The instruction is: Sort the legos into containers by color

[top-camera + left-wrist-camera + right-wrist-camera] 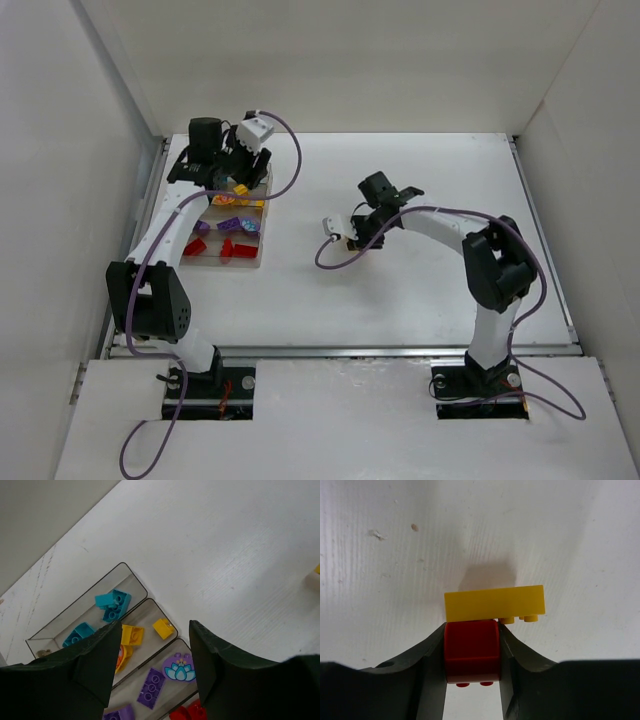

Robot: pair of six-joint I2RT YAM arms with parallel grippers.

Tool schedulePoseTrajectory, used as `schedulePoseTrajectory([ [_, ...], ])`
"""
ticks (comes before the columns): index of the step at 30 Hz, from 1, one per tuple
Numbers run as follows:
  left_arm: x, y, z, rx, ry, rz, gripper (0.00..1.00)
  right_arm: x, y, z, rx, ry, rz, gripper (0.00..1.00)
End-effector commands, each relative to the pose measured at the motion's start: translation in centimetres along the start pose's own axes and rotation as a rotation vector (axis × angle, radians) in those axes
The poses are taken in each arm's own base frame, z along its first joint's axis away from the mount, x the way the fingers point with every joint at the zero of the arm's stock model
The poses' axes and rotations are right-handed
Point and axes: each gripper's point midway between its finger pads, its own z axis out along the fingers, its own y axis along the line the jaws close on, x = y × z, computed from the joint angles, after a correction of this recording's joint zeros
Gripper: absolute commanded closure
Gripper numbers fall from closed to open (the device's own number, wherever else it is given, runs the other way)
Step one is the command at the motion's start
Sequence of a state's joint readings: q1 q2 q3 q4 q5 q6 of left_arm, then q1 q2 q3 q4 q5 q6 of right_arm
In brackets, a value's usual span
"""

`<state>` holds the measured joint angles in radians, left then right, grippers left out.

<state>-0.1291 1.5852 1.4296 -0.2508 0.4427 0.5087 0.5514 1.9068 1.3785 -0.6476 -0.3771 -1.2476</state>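
The clear organizer box (pixel 262 232) lies at the left. In the left wrist view its compartments (pixel 127 580) hold teal bricks (pixel 112 604), yellow bricks (pixel 164 628), purple bricks (pixel 151 687) and red bricks (pixel 190 712), one colour each. My left gripper (pixel 232 172) hovers open and empty over the box's far end (pixel 152 665). My right gripper (pixel 350 240) is at mid-table, close above the surface. It is shut on a red brick (pixel 471 650) that is joined to a yellow brick (pixel 494 603).
White walls enclose the table on the left, back and right. The table's left edge (pixel 160 190) runs just beside the organizer. The left arm's purple cable (pixel 296 160) loops out to the right of the box.
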Motion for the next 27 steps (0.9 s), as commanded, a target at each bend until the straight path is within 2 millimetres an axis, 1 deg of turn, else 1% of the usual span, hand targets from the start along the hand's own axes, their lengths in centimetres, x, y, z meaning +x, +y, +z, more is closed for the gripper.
schedulePoseTrajectory([
  [1, -2.3, -1.7, -1.4, 0.112, -0.056, 0.15, 0.47, -5.3, -2.5, -4.9, 0.108, -0.163, -0.017, 1.0],
  [2, -2.6, -3.1, -2.0, 0.195, -0.067, 0.174, 0.34, -6.8, -3.9, -7.0, 0.192, -0.201, -0.021, 1.0],
  [3, -3.0, -3.9, -2.3, 0.236, -0.079, 0.167, 0.34, -7.5, -4.4, -8.1, 0.238, -0.223, -0.025, 1.0],
  [4, -3.4, -4.7, -2.7, 0.279, -0.094, 0.168, 0.27, -8.2, -5.1, -9.2, 0.3, -0.226, -0.037, 1.0],
  [5, -3.3, -5.9, -3.3, 0.341, -0.09, 0.143, 0.27, -8.0, -4.7, -9.5, 0.335, -0.232, -0.034, 1.0],
  [6, -4.8, -7.5, -4.2, 0.434, -0.154, 0.146, 0.24, -10.5, -6.0, -12.8, 0.462, -0.303, -0.088, 1.0],
  [7, -5.2, -8.4, -4.7, 0.485, -0.175, 0.135, 0.21, -11.3, -6.0, -13.9, 0.506, -0.321, -0.115, 1.0],
  [8, -6.4, -10.6, -5.8, 0.584, -0.219, 0.128, 0.16, -12.1, -6.0, -15.9, 0.569, -0.354, -0.138, 1.0],
  [9, -6.5, -11.0, -5.7, 0.6, -0.21, 0.123, 0.16, -13.1, -5.6, -16.6, 0.58, -0.372, -0.157, 1.0],
  [10, -7.5, -12.5, -6.7, 0.672, -0.251, 0.121, 0.16, -13.9, -5.6, -17.5, 0.601, -0.389, -0.176, 1.0],
  [11, -8.2, -13.8, -6.9, 0.723, -0.265, 0.122, 0.15, -14.7, -5.5, -18.1, 0.626, -0.387, -0.19, 1.0],
  [12, -8.9, -14.4, -7.6, 0.756, -0.288, 0.128, 0.14, -15.2, -5.5, -18.8, 0.652, -0.386, -0.198, 1.0],
  [13, -10.2, -15.0, -8.7, 0.803, -0.329, 0.112, 0.14, -15.8, -5.5, -19.8, 0.682, -0.389, -0.225, 1.0],
  [14, -10.8, -15.7, -9.0, 0.84, -0.342, 0.106, 0.14, -16.3, -5.2, -20.0, 0.691, -0.389, -0.233, 1.0],
  [15, -11.5, -16.5, -9.5, 0.87, -0.359, 0.108, 0.14, -16.3, -5.2, -20.0, 0.691, -0.389, -0.233, 1.0],
  [16, -12.0, -17.0, -9.9, 0.891, -0.368, 0.107, 0.14, -17.1, -5.0, -20.6, 0.704, -0.402, -0.257, 1.0],
  [17, -12.8, -17.3, -10.4, 0.898, -0.374, 0.102, 0.14, -17.3, -5.2, -21.0, 0.712, -0.406, -0.261, 1.0],
  [18, -13.0, -18.2, -10.3, 0.932, -0.371, 0.088, 0.14, -17.4, -5.1, -20.9, 0.714, -0.402, -0.261, 1.0],
  [19, -14.0, -17.9, -10.3, 0.919, -0.401, 0.102, 0.14, -18.1, -5.0, -21.2, 0.719, -0.41, -0.28, 1.0],
  [20, -14.6, -18.3, -10.5, 0.935, -0.41, 0.091, 0.14, -18.0, -5.1, -21.3, 0.724, -0.403, -0.276, 1.0],
  [21, -14.7, -18.6, -10.7, 0.962, -0.387, 0.018, 0.14, -18.2, -5.1, -21.2, 0.727, -0.398, -0.29, 1.0],
  [22, -14.9, -18.5, -10.5, 0.963, -0.386, -0.004, 0.14, -18.6, -4.8, -21.1, 0.721, -0.404, -0.296, 1.0],
  [23, -15.2, -18.4, -10.2, 0.959, -0.401, -0.004, 0.14, -18.4, -4.9, -21.1, 0.729, -0.394, -0.291, 1.0],
  [24, -15.3, -18.3, -10.2, 0.96, -0.4, -0.013, 0.15, -18.7, -4.7, -21.0, 0.724, -0.399, -0.297, 1.0],
  [26, -15.0, -18.4, -10.0, 0.962, -0.392, -0.021, 0.15, -18.9, -4.9, -21.4, 0.731, -0.403, -0.299, 1.0],
  [27, -14.7, -18.2, -9.5, 0.941, -0.379, -0.031, 0.15, -19.0, -4.8, -21.8, 0.739, -0.408, -0.302, 1.0],
])
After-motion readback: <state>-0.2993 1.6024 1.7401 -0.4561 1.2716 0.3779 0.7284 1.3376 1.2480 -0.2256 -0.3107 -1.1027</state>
